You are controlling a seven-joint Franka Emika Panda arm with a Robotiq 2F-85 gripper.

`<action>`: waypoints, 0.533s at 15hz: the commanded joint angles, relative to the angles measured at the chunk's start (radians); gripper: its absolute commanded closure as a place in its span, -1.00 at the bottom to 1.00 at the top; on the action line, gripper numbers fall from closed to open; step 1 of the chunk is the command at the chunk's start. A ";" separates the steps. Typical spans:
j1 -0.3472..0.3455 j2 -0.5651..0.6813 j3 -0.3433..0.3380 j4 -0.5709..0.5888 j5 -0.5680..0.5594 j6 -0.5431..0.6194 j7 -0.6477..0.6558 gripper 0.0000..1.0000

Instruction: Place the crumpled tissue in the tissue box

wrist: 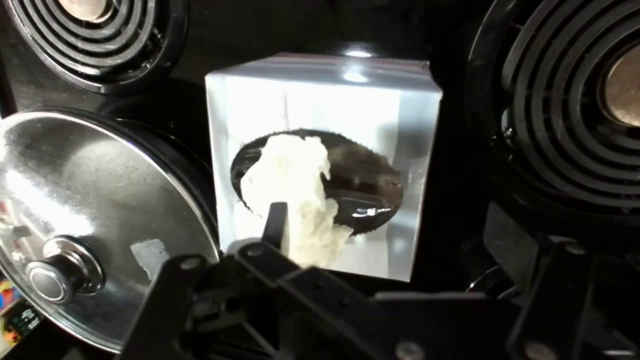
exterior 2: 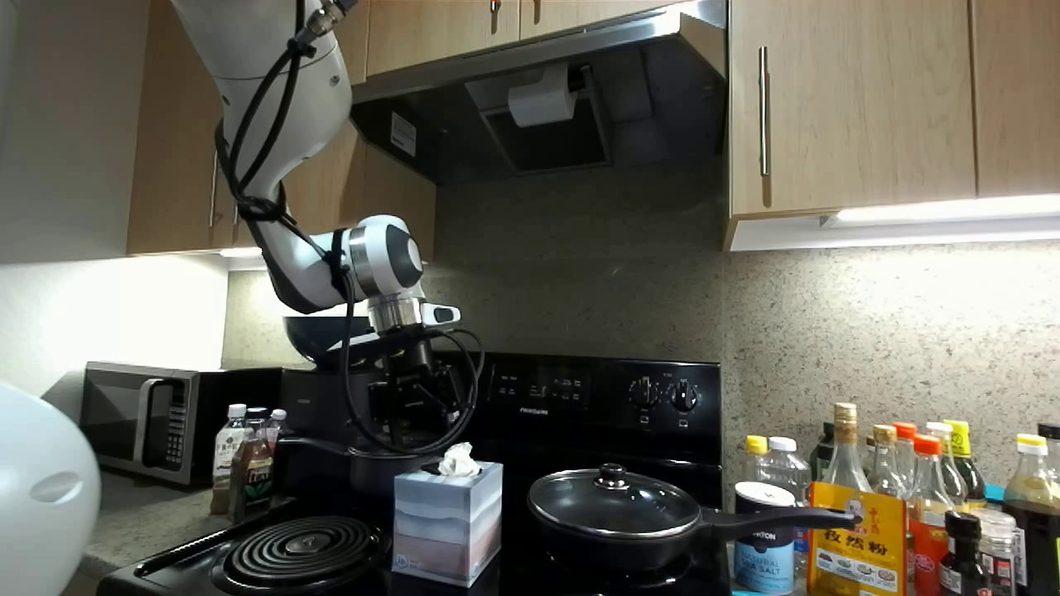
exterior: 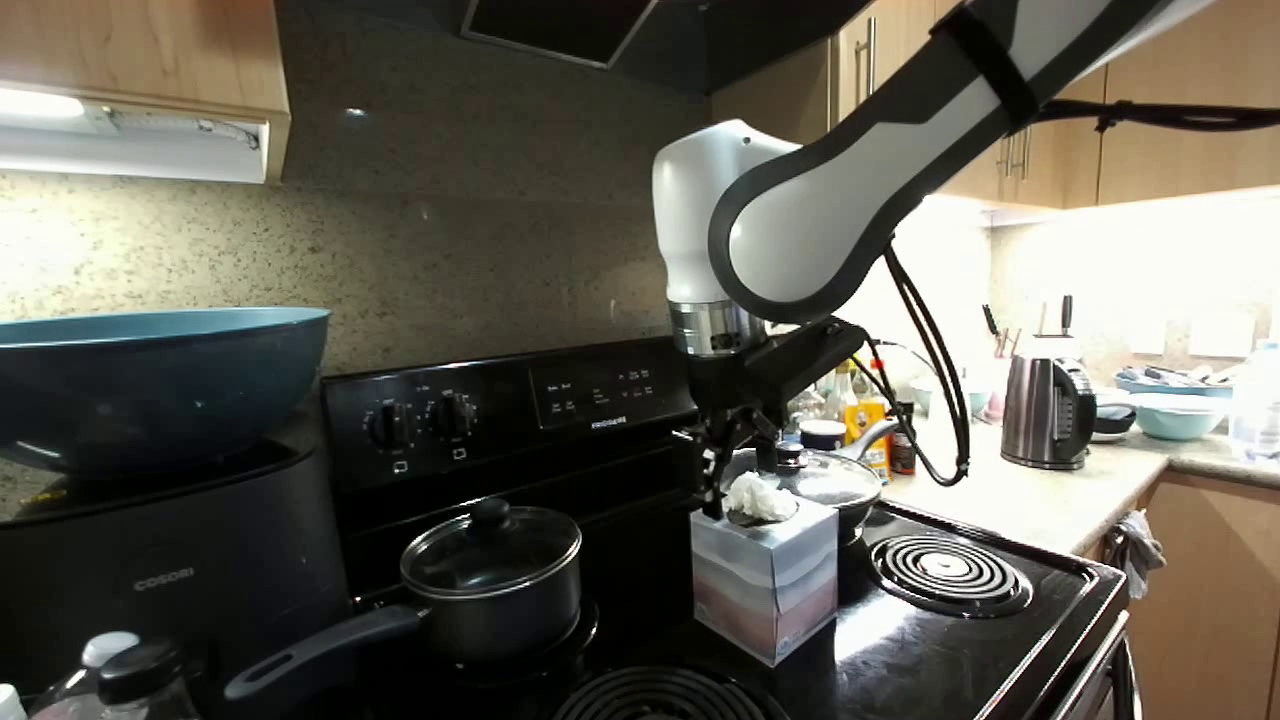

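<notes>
The tissue box (exterior: 735,585) stands upright on the black stovetop in both exterior views (exterior 2: 439,534). Its top with the oval opening faces up in the wrist view (wrist: 315,105). The crumpled tissue (wrist: 300,200), a white wad, lies across one side of the opening and over the rim onto the top. It sticks up above the box in both exterior views (exterior: 762,498) (exterior 2: 460,461). My gripper (wrist: 392,237) is open just above the box, its fingers wide apart. One finger overlaps the tissue in the wrist view; whether it touches cannot be told. The gripper also shows in an exterior view (exterior: 740,485).
A lidded pan (exterior 2: 613,513) stands beside the box, close in the wrist view (wrist: 100,200). A black lidded pot (exterior: 495,590) is on the other side. Coil burners (exterior: 950,570) lie around. The stove's back panel (exterior: 600,400) rises behind. Bottles (exterior 2: 878,472) stand on the counter.
</notes>
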 commanded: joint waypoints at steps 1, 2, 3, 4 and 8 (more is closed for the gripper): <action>0.004 0.025 0.005 0.008 -0.003 0.005 -0.036 -1.00; 0.004 0.033 0.004 0.015 -0.009 0.013 -0.033 -1.00; 0.004 0.040 0.003 0.020 -0.011 0.019 -0.034 -1.00; 0.005 0.045 0.002 0.029 -0.012 0.026 -0.031 -1.00; 0.008 0.066 0.001 0.067 -0.013 0.047 -0.031 -1.00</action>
